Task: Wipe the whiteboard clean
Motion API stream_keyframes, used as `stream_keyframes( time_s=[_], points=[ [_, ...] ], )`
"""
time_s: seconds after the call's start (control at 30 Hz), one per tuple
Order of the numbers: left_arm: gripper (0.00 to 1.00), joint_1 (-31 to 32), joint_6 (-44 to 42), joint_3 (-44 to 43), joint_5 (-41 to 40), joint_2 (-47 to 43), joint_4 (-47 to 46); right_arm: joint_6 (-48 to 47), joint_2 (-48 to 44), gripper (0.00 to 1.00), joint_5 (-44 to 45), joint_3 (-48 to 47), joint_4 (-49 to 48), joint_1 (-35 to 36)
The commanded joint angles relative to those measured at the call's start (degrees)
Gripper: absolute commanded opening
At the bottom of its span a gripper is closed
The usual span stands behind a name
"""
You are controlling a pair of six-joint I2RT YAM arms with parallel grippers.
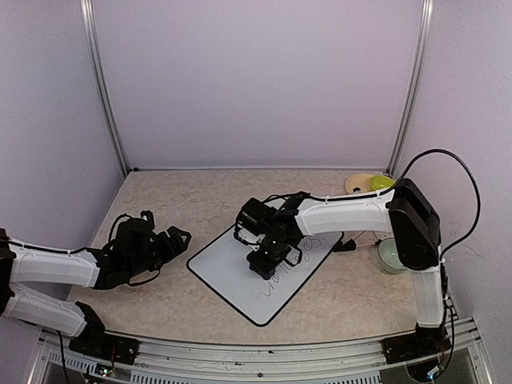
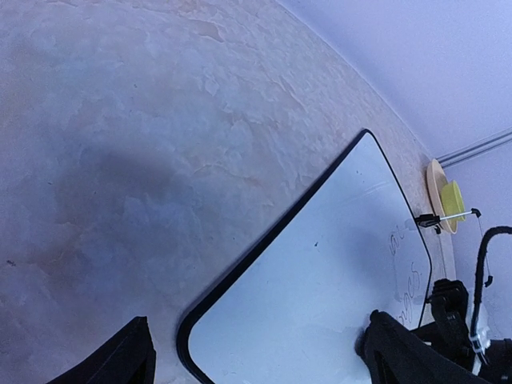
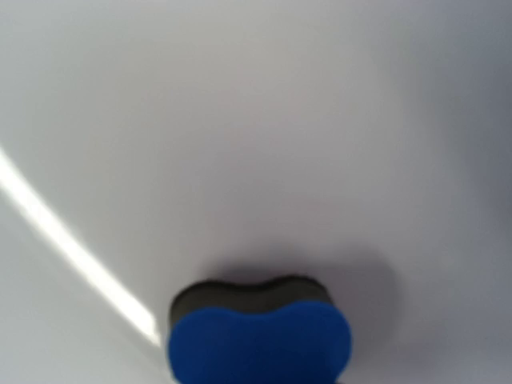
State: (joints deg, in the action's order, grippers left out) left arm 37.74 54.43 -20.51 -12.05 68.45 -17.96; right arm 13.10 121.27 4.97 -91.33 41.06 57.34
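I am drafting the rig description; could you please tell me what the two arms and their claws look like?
Both the left arm and right arm have smooth white shells between bulky black joints. The left claw and right claw are black. A thin black cable loops off the right arm. No markings are legible.

The right gripper [image 1: 268, 254] covers the middle of the board [image 1: 228, 276], and the writing [image 1: 282, 282] showing beside it is too faint to read. Seen from that wrist, the eraser [image 3: 260, 344] is blurred and cut off below. The left fingers [image 2: 120, 364] show only as dark tips at the lower edge. The right arm [image 1: 352, 214] hides part of a pale bowl [image 1: 390, 256].
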Motion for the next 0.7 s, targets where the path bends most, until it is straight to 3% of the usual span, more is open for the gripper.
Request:
stream_keyframes(
  time_s=[0.0,0.3,0.47,0.67],
  points=[
    [0.89,0.41,0.22,-0.76,-0.06,0.39,-0.95,-1.2,2.46,0.33,-4.3,-8.61,3.03,0.6],
    [0.89,0.5,0.32,0.18,-1.37,-2.65,1.53,-2.51,14.39,0.34,2.12,-22.35,8.55,-6.96],
    [0.89,0.5,0.41,0.47,-1.57,-3.3,1.88,-3.29,14.57,0.34,4.42,-20.75,8.78,-11.54],
    [0.89,0.58,0.6,0.34,-1.31,-2.63,1.04,-4.57,9.5,0.34,6.07,-11.88,7.3,-16.69]
  ],
)
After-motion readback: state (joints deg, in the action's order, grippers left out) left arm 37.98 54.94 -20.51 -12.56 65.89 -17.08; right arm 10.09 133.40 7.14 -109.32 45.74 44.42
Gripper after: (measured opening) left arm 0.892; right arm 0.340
